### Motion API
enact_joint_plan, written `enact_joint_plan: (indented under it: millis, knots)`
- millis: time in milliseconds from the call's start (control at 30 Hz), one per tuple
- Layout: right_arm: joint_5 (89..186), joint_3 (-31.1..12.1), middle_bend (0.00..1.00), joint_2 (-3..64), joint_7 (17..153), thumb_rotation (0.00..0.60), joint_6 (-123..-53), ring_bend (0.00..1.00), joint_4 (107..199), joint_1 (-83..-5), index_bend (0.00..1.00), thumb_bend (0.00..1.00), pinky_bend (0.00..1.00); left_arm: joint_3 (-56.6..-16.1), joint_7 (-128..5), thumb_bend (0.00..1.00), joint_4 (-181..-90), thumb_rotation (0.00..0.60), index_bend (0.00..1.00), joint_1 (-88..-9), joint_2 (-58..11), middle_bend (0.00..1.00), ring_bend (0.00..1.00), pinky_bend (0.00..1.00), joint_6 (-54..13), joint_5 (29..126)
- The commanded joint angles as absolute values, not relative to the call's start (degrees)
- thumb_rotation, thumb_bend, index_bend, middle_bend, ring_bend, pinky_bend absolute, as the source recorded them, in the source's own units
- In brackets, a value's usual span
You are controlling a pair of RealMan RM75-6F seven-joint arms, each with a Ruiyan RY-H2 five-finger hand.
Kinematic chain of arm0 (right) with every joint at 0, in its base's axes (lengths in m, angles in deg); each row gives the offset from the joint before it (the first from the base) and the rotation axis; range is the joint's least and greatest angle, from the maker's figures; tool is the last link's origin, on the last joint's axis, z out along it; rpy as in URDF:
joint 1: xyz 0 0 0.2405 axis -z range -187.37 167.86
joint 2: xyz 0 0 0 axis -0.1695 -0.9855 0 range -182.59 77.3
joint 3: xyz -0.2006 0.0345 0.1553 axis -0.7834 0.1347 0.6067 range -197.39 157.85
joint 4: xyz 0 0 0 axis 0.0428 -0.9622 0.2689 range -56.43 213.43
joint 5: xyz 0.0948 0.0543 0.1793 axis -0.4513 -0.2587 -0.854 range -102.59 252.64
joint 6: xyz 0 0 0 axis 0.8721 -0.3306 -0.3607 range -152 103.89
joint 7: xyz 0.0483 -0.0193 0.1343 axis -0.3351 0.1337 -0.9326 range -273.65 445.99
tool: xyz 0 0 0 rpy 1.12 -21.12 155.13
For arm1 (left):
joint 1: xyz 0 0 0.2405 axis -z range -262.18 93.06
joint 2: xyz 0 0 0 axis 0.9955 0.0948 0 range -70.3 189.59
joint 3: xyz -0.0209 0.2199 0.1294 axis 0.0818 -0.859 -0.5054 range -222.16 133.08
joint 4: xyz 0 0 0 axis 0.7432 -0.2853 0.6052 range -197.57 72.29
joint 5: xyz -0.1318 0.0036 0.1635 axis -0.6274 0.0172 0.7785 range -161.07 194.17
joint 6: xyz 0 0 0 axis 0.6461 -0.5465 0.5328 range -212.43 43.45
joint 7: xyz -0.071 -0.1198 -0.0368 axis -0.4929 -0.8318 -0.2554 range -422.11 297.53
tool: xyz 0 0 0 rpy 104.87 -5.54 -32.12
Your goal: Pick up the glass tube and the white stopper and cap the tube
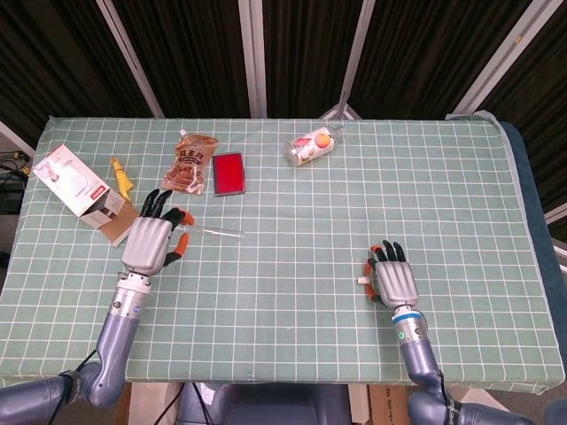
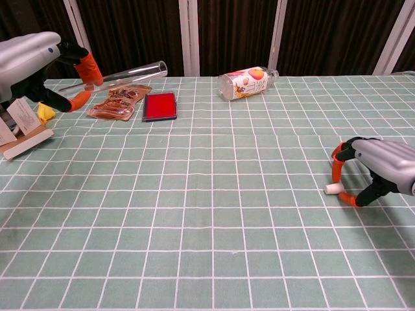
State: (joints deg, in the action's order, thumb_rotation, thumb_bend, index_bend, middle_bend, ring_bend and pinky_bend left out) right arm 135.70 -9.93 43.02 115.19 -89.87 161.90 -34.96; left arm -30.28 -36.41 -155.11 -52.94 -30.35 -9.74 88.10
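In the head view the white stopper (image 1: 362, 282) is only a sliver at nine o'clock of the right hand (image 1: 391, 282), the rest hidden beneath its fingers; whether they pinch it cannot be told. The chest view cuts the right hand (image 2: 376, 175) off at three o'clock and the left hand (image 2: 40, 65) at nine o'clock. The glass tube (image 2: 127, 70) disappears behind the left hand's fingers. The bottle (image 2: 246, 82) label is too small to read.

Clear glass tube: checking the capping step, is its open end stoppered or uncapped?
Uncapped: clear glass tube shows an open mouth; small white stopper sits on the table.
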Motion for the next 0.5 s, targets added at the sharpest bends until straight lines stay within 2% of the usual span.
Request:
enact_joint_plan:
  millis: [33,267,500]
  knots:
    - [135.6,-10.1,0.21,43.1,115.1,0.600,-89.8,0.00,161.7,-35.0,0.51,0.38,0.00,-30.4,-36.4,0.70,-155.1,0.600,0.48,-52.9,-30.4,0.48,0.09,0.00,-9.7,88.1]
    - [135.7,-10.2,0.24,43.1,114.5,0.600,-90.1,0.00,161.5,-35.0,0.62,0.38,0.00,-30.6,-36.3,0.70,-155.3,0.600,0.48,-52.9,-30.3,0.48,0.09,0.00,-9.3,88.2]
    - [137.8,-10.0,0.25,42.0,113.5,0.600,-91.5,0.01,162.9,-35.1,0.64,0.38,0.00,-30.7,-36.2,0.70,-155.4,0.600,0.48,-52.8,-30.9,0.48,0.09,0.00,-9.3,87.9]
